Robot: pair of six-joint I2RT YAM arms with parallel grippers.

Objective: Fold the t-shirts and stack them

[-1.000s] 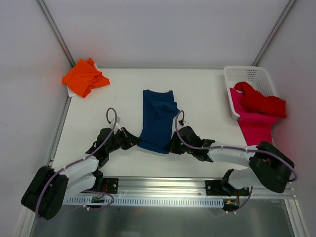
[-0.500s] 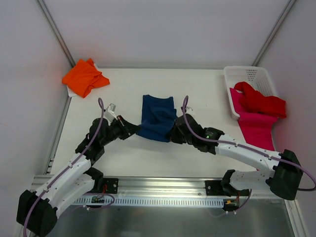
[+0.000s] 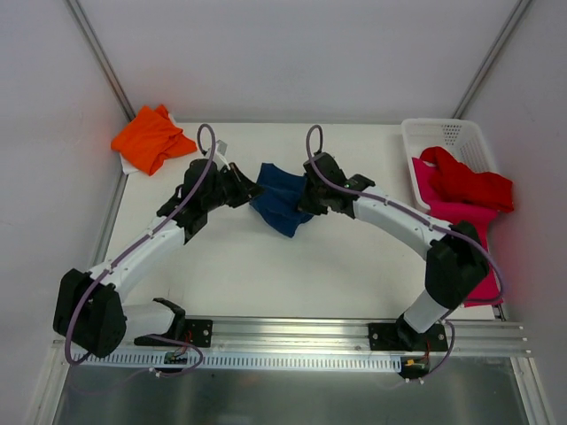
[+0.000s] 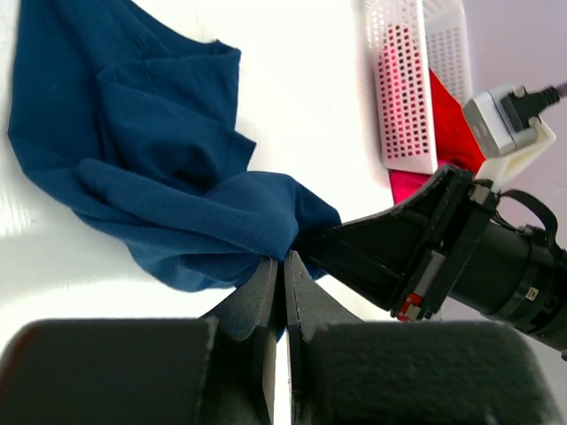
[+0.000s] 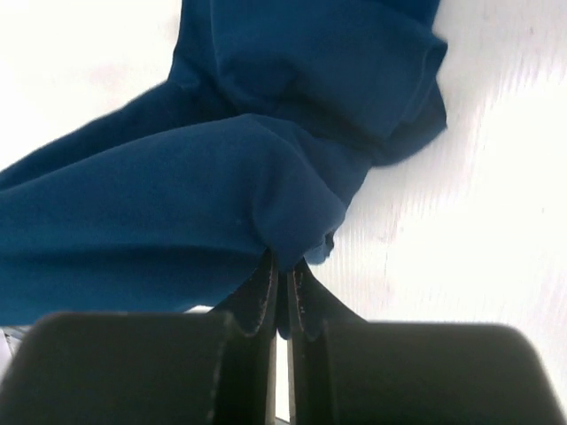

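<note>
Top external view, from the left: the orange tee (image 3: pixel 152 139) lies crumpled at the far left corner of the tabletop (image 3: pixel 354 266), well apart from the work. Next comes the left tool (image 3: pixel 253 189), closed tight on the left edge of the navy tee (image 3: pixel 282 205). Its wrist camera shows both fingers pressed together with a bunch of blue cloth nipped at their tips. The navy tee sits mid-tabletop between the two arms, gathered into a loose, sagging bundle with no print showing. The right tool (image 3: pixel 306 197) is clamped the same way on the tee's right edge, a fold of cloth caught at its tips. At the far right, the white basket (image 3: pixel 461 133) holds the red tee (image 3: pixel 469 181), and the pink tee (image 3: pixel 461 232) spills over the basket's near rim onto the tabletop.

The navy tee looks light, limp and thin. It will likely drape, crease and trail wherever it is not held, and offer no stiffness to push against. Grips at matching points along one edge, a hem or the shoulders, seem best, so the cloth hangs flat between them. A bunched pinch like this one may let a layer slip free, so level, even tension from both sides looks wise.
</note>
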